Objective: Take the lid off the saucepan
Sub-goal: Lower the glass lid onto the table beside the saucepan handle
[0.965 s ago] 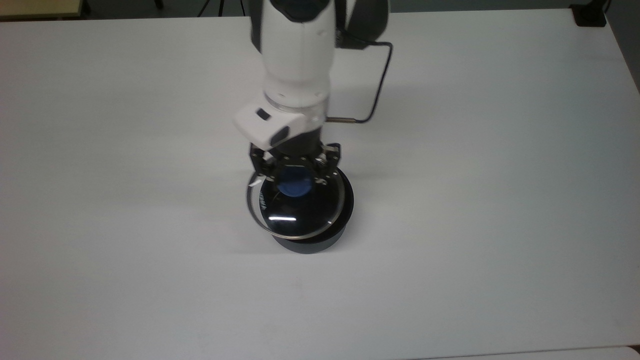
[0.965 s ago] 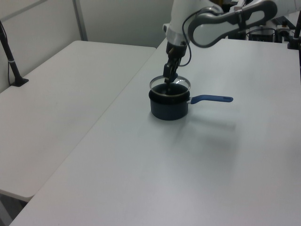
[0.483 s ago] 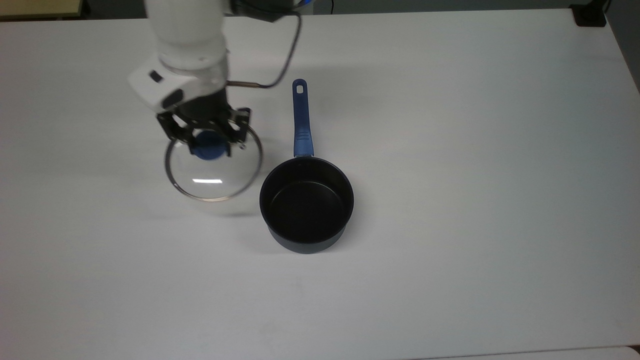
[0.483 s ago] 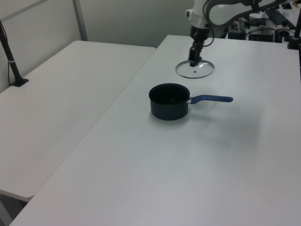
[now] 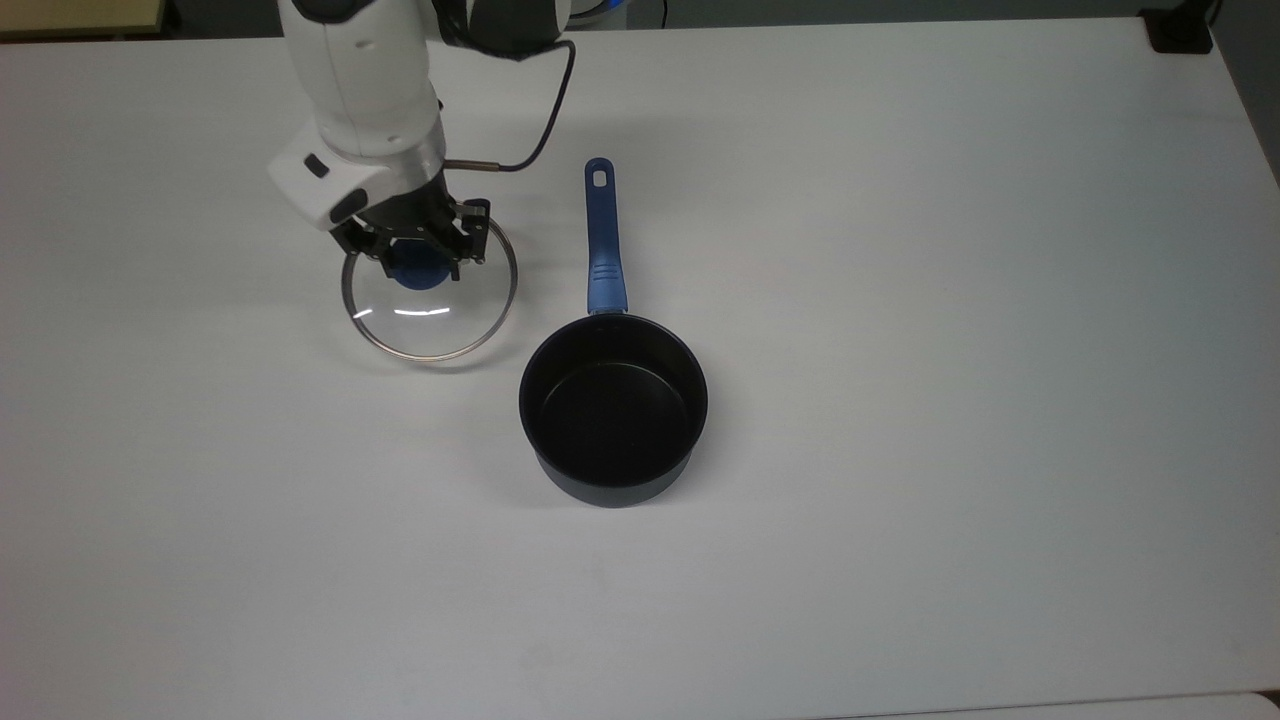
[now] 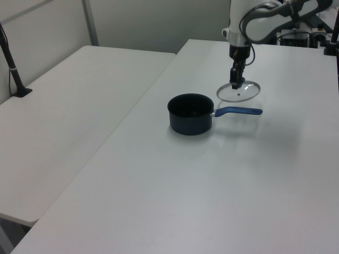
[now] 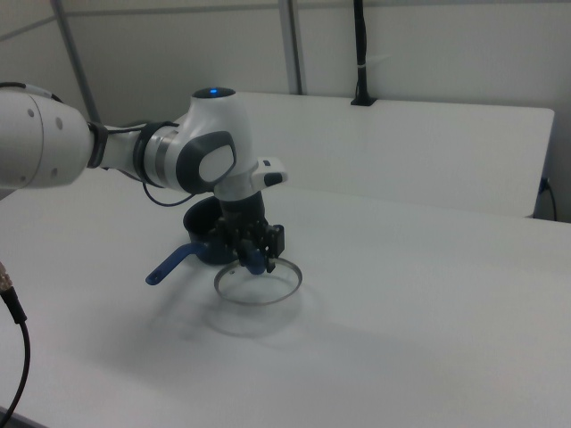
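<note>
The white bench (image 5: 900,300) carries everything, and the saucepan (image 5: 613,410) is taken as the landmark. The arm (image 5: 365,90) is seen reaching down beyond the saucepan, toward the top view's upper left of it. The saucepan stands upright and uncovered, its black inside showing, with its blue handle (image 5: 602,240) pointing toward the top view's top edge (the hole at its end is plainly seen). The lid (image 5: 430,305) is off the saucepan, to the top view's left of the handle and apart from the saucepan's rim; whether it rests on the bench cannot be told. The tool (image 5: 420,262) is pinched on the lid's blue knob (image 5: 420,272).
</note>
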`<act>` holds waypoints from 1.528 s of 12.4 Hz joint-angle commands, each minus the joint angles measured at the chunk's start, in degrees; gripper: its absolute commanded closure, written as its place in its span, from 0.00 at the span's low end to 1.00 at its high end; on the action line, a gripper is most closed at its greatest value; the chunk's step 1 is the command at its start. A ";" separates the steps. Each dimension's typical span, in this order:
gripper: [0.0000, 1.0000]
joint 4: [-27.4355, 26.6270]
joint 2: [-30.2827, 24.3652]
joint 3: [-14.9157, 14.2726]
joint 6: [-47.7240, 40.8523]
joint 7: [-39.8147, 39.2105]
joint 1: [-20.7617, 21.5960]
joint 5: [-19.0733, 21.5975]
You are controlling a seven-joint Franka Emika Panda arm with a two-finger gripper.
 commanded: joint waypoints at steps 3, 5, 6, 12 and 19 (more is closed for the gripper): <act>0.58 -4.48 0.30 -0.01 2.88 0.08 1.71 0.30; 0.58 -4.39 2.14 -0.01 2.70 0.17 1.80 0.21; 0.55 -4.39 2.58 -0.10 2.70 0.25 1.80 0.21; 0.00 -1.59 2.42 -0.62 -1.14 0.52 1.01 -1.46; 0.00 13.27 -8.56 -0.19 -26.03 5.67 8.02 -1.55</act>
